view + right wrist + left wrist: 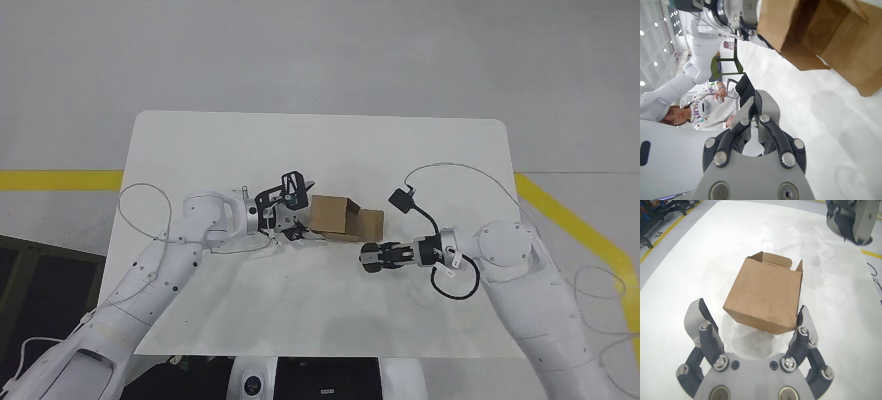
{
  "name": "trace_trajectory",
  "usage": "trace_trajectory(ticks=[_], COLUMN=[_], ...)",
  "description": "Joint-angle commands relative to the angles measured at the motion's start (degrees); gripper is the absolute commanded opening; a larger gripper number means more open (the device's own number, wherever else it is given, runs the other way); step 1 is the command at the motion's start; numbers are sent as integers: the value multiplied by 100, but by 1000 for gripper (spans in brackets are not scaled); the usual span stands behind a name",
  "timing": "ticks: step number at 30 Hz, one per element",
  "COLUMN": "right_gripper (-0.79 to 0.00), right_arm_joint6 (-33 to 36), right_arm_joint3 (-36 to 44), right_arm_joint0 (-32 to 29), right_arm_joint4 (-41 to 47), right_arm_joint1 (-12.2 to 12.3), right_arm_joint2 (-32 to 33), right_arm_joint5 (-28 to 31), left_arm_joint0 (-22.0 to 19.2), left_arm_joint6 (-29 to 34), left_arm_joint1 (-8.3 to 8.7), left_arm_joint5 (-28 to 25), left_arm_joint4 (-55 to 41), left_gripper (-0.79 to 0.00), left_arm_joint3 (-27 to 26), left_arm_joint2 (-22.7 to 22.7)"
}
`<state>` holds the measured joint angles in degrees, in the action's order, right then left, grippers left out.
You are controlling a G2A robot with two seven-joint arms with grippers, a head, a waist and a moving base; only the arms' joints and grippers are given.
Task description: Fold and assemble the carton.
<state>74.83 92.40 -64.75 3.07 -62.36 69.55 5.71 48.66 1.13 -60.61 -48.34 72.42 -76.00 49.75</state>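
- L gripper (292,203) sat at the left end of the carton (335,215), jaws apart. In the left wrist view one finger (806,319) touched a carton corner and the other stood clear, so no clamp.
- Mid: carton lay on its side near the centre of the white table (200,140), between the two grippers. Its left end looked tipped up a bit, judging by the shadow under it.
- Progress, my read: body was squared up into a box shape. Flaps (371,221) at the end toward the R gripper (368,257) stood open, not tucked, so closing that end is what's left. Couldn't tell if the left end was shut.
- R gripper hovered just beside the open end, on the robot's side of it, fingers pressed together on nothing.
- Room: carton was well apart from every table edge, so there was space to push or turn it. Tightest spot was btwn R gripper and flaps.
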Motion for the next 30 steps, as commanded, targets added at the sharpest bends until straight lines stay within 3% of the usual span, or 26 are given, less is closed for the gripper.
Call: trace_trajectory(ticks=[1, 8, 19, 25, 30], right_gripper=[-785, -785, -785, -785, -785], right_arm_joint6=[-135, -576, -1255, -1303, -981], right_arm_joint3=[-69, -440, -1232, -1646, -1826], right_arm_joint0=[-1, 122, 708, 1077, 1238], right_arm_joint4=[-212, -322, -358, -267, -160], right_arm_joint1=[-2, -50, -184, -279, -239], right_arm_joint2=[-111, -435, -857, -1137, -1009], right_arm_joint5=[-54, 19, 613, 862, 900], left_arm_joint0=[-41, -110, -31, 40, 70], left_arm_joint6=[-13, -23, 124, 252, 335], left_arm_joint1=[-23, -76, -104, -109, -108], left_arm_joint5=[-3, -59, -230, -243, -123], left_arm_joint4=[-14, -87, -248, -316, -290], left_gripper=[0, 0, 0, 0, 0], left_arm_joint3=[38, 91, -12, -75, -98], left_arm_joint2=[-26, -58, -54, -29, 34])
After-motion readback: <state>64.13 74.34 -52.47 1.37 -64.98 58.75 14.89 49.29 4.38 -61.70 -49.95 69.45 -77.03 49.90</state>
